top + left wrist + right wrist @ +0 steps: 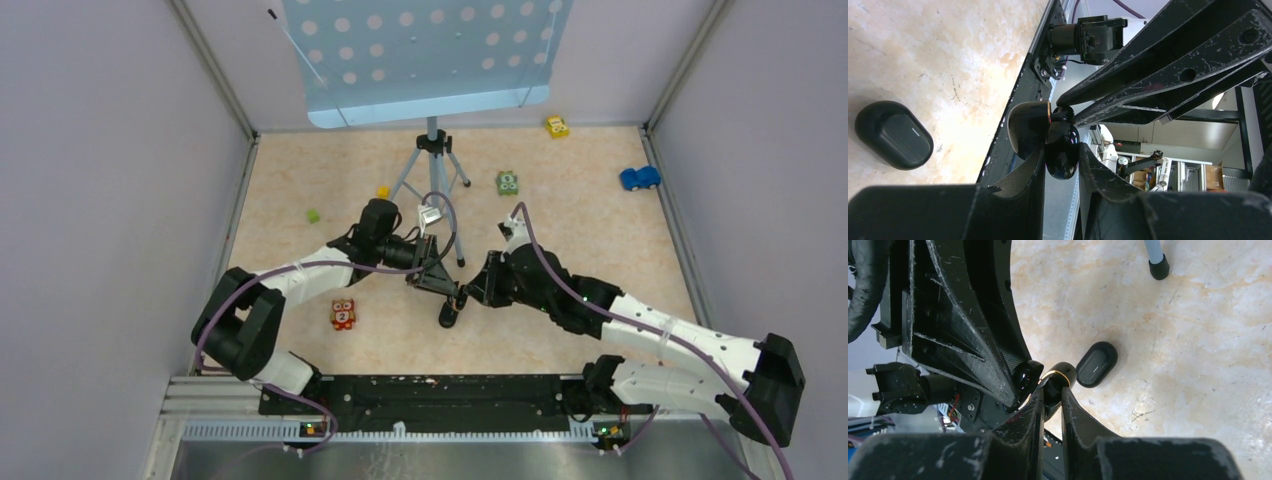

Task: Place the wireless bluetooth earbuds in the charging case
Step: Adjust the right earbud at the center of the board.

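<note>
You had both arms meeting over the middle of the table [600, 230], fingertips nearly nose to nose. Your left gripper [1062, 159] was narrow, pinched on a glossy earbud [1062, 145], a black oval sitting between its fingers. Your right gripper [1052, 392] was narrow too, clamped on a gold-ringed earbud [1060, 374]. The two black pieces touched each other in the air, above the tabletop. You couldn't tell from the wrist views whether they were separate or joined.

The case [1096, 365], a matte black oval, lay flat on the table just beside the grippers, on the side nearer the arm bases in the top view, and touched neither gripper. Lid state: shut.

Around you were a tripod [433, 152] behind the grippers, holding a dotted blue panel [430, 50]. An orange block [342, 314] sat near the left arm and a green block [507, 183] beyond the right gripper. A blue car [640, 178] and a yellow block [556, 126] were well apart toward the far right. A small green cube [313, 215] and a small yellow cube [382, 191] sat far left.
</note>
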`<control>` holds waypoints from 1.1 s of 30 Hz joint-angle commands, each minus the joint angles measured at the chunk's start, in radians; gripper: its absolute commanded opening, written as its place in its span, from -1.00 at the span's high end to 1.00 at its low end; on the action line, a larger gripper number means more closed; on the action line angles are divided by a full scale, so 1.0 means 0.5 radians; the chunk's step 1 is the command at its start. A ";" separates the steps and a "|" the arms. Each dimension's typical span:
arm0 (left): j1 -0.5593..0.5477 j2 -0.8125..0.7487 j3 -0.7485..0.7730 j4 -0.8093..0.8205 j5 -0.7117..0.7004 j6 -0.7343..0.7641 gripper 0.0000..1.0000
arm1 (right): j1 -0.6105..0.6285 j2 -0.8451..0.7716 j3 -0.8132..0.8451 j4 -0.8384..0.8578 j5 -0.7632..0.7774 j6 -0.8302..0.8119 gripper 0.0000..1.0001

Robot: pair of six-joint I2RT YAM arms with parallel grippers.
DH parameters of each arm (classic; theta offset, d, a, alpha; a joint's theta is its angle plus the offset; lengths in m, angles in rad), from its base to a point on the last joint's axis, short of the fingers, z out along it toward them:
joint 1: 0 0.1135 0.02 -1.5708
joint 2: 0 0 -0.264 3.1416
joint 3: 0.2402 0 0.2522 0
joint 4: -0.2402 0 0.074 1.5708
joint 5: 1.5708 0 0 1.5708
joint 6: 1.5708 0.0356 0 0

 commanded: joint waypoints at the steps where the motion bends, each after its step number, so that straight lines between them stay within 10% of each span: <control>1: -0.005 -0.079 0.009 0.162 0.048 -0.038 1.00 | 0.040 -0.010 -0.075 0.145 0.075 0.166 0.99; 19: -0.001 -0.019 0.012 0.199 0.107 -0.020 1.00 | 0.090 -0.288 -0.177 0.249 0.340 0.225 0.13; 33: -0.327 0.426 0.248 0.585 -0.017 -0.142 1.00 | -0.093 -1.101 -0.360 -0.922 1.260 0.723 -0.45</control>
